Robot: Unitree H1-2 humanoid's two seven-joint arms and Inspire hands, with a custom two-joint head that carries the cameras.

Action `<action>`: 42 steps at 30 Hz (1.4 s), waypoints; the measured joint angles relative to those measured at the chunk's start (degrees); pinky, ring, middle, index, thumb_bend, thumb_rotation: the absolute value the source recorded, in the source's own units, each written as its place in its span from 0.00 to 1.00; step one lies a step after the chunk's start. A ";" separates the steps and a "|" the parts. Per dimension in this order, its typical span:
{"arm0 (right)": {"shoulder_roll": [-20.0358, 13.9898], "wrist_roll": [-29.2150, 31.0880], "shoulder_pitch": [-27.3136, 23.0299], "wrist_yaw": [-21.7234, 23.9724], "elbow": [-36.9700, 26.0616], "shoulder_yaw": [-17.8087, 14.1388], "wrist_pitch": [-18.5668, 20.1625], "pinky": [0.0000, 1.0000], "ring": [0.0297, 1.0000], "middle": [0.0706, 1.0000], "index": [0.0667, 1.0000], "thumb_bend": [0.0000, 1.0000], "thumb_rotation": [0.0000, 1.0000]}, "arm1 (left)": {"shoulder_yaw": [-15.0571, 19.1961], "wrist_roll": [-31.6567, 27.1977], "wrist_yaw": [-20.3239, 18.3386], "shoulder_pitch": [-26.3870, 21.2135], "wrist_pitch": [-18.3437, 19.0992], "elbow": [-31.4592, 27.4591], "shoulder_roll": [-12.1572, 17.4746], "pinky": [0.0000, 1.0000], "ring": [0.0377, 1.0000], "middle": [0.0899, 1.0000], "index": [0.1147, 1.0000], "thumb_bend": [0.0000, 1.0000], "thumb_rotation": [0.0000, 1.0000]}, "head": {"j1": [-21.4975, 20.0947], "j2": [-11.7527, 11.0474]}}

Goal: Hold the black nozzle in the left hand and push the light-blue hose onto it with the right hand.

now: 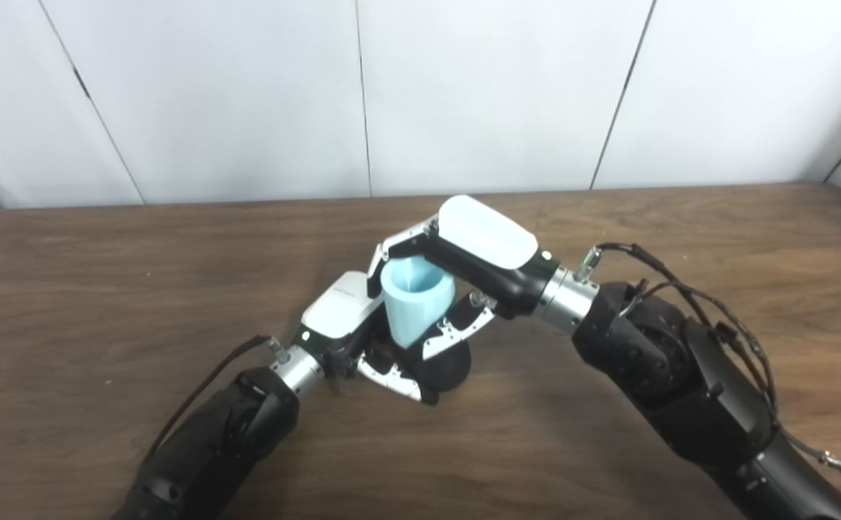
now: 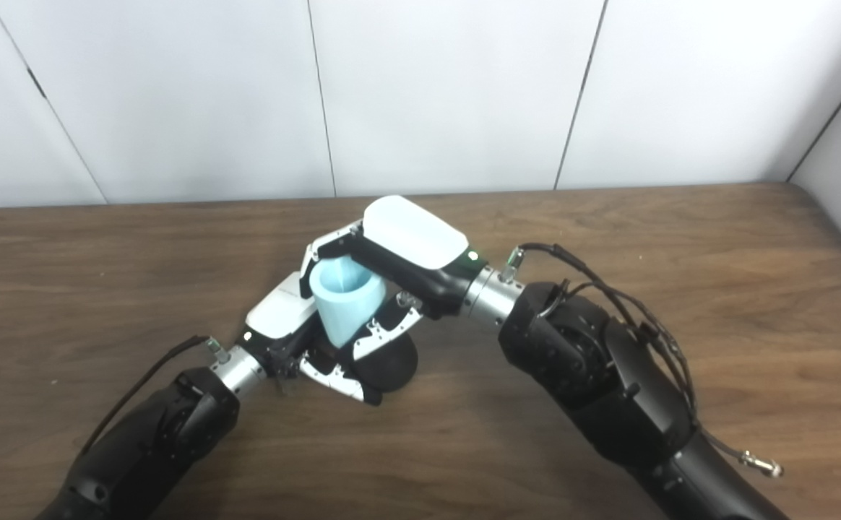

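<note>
**Hose meets nozzle above the table**

Where the light-blue, cup-shaped plastic hose point(image 1: 415, 302) stands open end up, its narrow end meets the black rounded nozzle point(image 1: 449, 365). The right hand point(image 1: 464, 253) is closed around the hose; the left hand point(image 1: 363, 336) clamps the nozzle just above the brown wooden table point(image 1: 102, 289). Judging by this, pushing-on is under way; next, firm downward pressure along the nozzle's axis.

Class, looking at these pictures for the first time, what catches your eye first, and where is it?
The light-blue hose, open end up, stands out mid-table, gripped by the right hand. Beneath it, the left hand holds the black nozzle against the hose's lower end, above the brown table.
</note>
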 measured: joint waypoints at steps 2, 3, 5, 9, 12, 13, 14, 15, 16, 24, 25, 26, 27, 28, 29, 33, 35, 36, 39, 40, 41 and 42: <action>-0.05 0.00 0.27 0.00 -0.19 -0.35 0.00 0.31 0.36 0.44 0.48 0.52 0.00 | 0.10 -0.13 -0.21 0.04 0.05 -0.12 0.01 0.31 0.35 0.39 0.45 0.52 0.00 | -0.09 0.17; -0.09 0.00 0.43 0.00 -0.30 -0.56 0.01 0.31 0.36 0.44 0.48 0.52 0.00 | 0.12 -0.17 -0.32 0.05 0.12 -0.20 0.03 0.31 0.35 0.39 0.45 0.52 0.00 | -0.09 0.26; -0.12 0.00 0.71 0.05 -0.57 -1.04 0.23 0.30 0.36 0.44 0.49 0.52 0.00 | 0.20 -0.31 -0.96 0.07 0.31 -0.66 0.07 0.31 0.36 0.39 0.45 0.52 0.00 | -0.09 0.26; -0.18 -0.01 1.00 0.19 -0.60 -2.14 0.96 0.25 0.33 0.41 0.51 0.51 0.00 | 0.30 -0.40 -1.79 0.17 0.73 -1.22 0.16 0.31 0.36 0.40 0.44 0.52 0.00 | -0.35 0.53; -0.18 -0.06 1.00 0.36 -0.56 -2.58 1.64 0.27 0.34 0.43 0.52 0.51 0.00 | 0.31 -0.52 -1.92 0.15 0.73 -1.24 0.20 0.32 0.36 0.40 0.44 0.52 0.00 | -0.44 0.53; -0.18 -0.07 1.01 0.36 -0.56 -2.59 1.64 0.28 0.34 0.43 0.52 0.51 0.00 | 0.32 -0.58 -2.02 0.14 0.77 -1.28 0.21 0.32 0.36 0.40 0.44 0.52 0.00 | -0.44 0.53; -0.18 -0.08 1.01 0.36 -0.55 -2.59 1.64 0.28 0.35 0.43 0.52 0.51 0.00 | 0.32 -0.63 -2.18 0.12 0.83 -1.33 0.24 0.32 0.36 0.40 0.44 0.52 0.00 | -0.44 0.53; -0.18 -0.08 1.01 0.36 -0.54 -2.59 1.65 0.29 0.35 0.43 0.52 0.51 0.00 | 0.33 -0.66 -2.27 0.12 0.93 -1.38 0.25 0.32 0.37 0.40 0.44 0.52 0.00 | -0.44 0.53; -0.18 -0.09 1.05 0.36 -0.54 -2.59 1.65 0.29 0.35 0.44 0.52 0.51 0.00 | 0.34 -0.66 -2.37 0.12 1.07 -1.45 0.25 0.32 0.36 0.40 0.44 0.52 0.00 | -0.53 0.53; 1.00 -0.11 1.94 -0.72 0.19 -2.87 1.73 0.32 0.37 0.44 0.49 0.52 0.00 | 0.39 -0.69 -2.89 0.13 1.72 -1.70 0.33 0.32 0.36 0.40 0.44 0.52 0.00 | -0.35 0.70; 1.15 -0.12 2.02 -0.95 0.35 -2.85 1.65 0.32 0.37 0.44 0.49 0.52 0.00 | 0.39 -0.68 -2.91 0.13 1.72 -1.70 0.33 0.31 0.36 0.40 0.44 0.52 0.00 | -0.35 0.70; 1.24 -0.16 2.09 -1.20 0.46 -2.83 1.61 0.32 0.37 0.44 0.49 0.52 0.00 | 0.39 -0.68 -2.93 0.13 1.73 -1.71 0.33 0.32 0.36 0.40 0.44 0.52 0.00 | -0.35 0.70; 1.32 -0.25 2.17 -1.38 0.53 -2.78 1.60 0.32 0.36 0.44 0.49 0.51 0.00 | 0.39 -0.68 -2.94 0.13 1.74 -1.71 0.33 0.32 0.36 0.40 0.44 0.52 0.00 | -0.35 0.79; 1.42 -0.52 2.26 -1.62 0.57 -2.72 1.60 0.31 0.36 0.44 0.49 0.51 0.00 | 0.39 -0.69 -2.95 0.14 1.74 -1.71 0.34 0.32 0.37 0.40 0.44 0.52 0.00 | -0.26 0.88; 1.60 -0.80 2.34 -1.90 0.67 -2.66 1.60 0.30 0.36 0.44 0.49 0.51 0.00 | 0.42 -0.72 -2.96 0.16 1.73 -1.71 0.38 0.32 0.37 0.41 0.44 0.52 0.00 | -0.18 0.97; 2.85 -1.03 2.54 -3.03 1.94 -2.45 1.49 0.30 0.36 0.44 0.49 0.51 0.00 | 0.63 -1.10 -3.67 0.18 1.79 -1.77 0.57 0.33 0.37 0.41 0.43 0.52 0.00 | -0.26 1.05; 2.99 -1.07 2.66 -3.90 2.20 -2.28 1.32 0.30 0.36 0.44 0.49 0.51 0.00 | 0.64 -1.10 -3.71 0.19 1.87 -1.82 0.56 0.32 0.37 0.41 0.43 0.52 0.00 | -0.26 1.14; 3.00 -1.11 2.76 -4.40 2.34 -2.18 1.14 0.30 0.36 0.44 0.49 0.51 0.00 | 0.64 -1.09 -3.71 0.19 1.88 -1.83 0.56 0.32 0.36 0.41 0.43 0.52 0.00 | -0.26 1.14; 3.27 -1.25 3.23 -7.01 3.69 -2.03 -0.38 0.30 0.36 0.44 0.49 0.51 0.00 | 0.67 -1.10 -3.72 0.20 1.88 -1.83 0.57 0.32 0.36 0.40 0.44 0.52 0.00 | -0.18 1.23; 3.40 -1.40 3.41 -7.67 4.08 -2.02 -0.86 0.30 0.36 0.44 0.49 0.51 0.00 | 0.68 -1.10 -3.73 0.22 1.89 -1.84 0.56 0.31 0.36 0.40 0.44 0.52 0.00 | -0.09 1.23; 3.49 -1.73 3.59 -8.35 4.17 -1.89 -0.98 0.31 0.36 0.44 0.50 0.51 0.00 | 0.69 -1.10 -3.75 0.23 1.92 -1.88 0.57 0.31 0.36 0.40 0.44 0.52 0.00 | 0.09 1.32; 3.55 -2.08 3.79 -9.04 4.21 -1.72 -1.04 0.31 0.36 0.44 0.50 0.51 0.00 | 0.69 -1.10 -3.81 0.23 1.94 -1.92 0.56 0.32 0.36 0.40 0.44 0.52 0.00 | 0.17 1.32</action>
